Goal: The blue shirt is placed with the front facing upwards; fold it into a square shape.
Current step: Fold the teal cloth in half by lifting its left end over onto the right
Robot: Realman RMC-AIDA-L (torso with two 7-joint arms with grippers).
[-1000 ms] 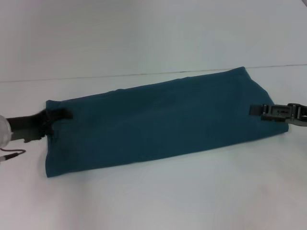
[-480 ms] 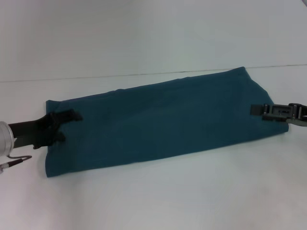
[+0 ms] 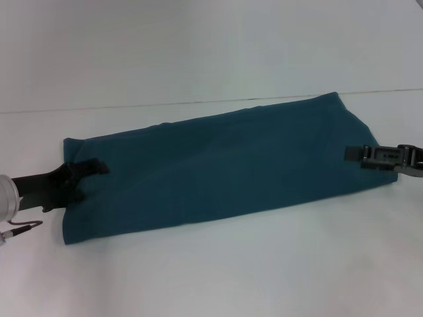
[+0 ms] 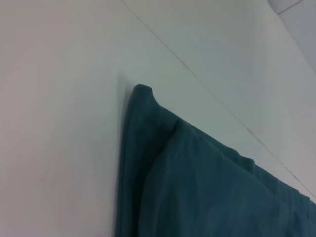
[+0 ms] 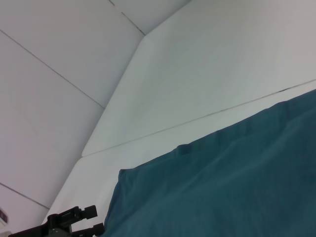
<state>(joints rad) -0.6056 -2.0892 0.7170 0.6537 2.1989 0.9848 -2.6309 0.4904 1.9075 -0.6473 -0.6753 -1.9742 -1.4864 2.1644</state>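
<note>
Right now I see the blue shirt (image 3: 218,165) lying folded as a long band across the middle of the white table (image 3: 211,277). My left gripper (image 3: 86,177) is open at its left end; my right gripper (image 3: 353,152) is open at its right end.

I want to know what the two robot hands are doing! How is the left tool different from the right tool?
The left tool reaches onto the blue shirt at its left end, while the right tool reaches onto its right end. The left tool looks black, with one finger lying on the cloth and one at the edge; the right tool looks grey and stretches out flat. The left tool points slightly uphill; the right tool lies level. Both sit low over the white table, facing each other.
</note>
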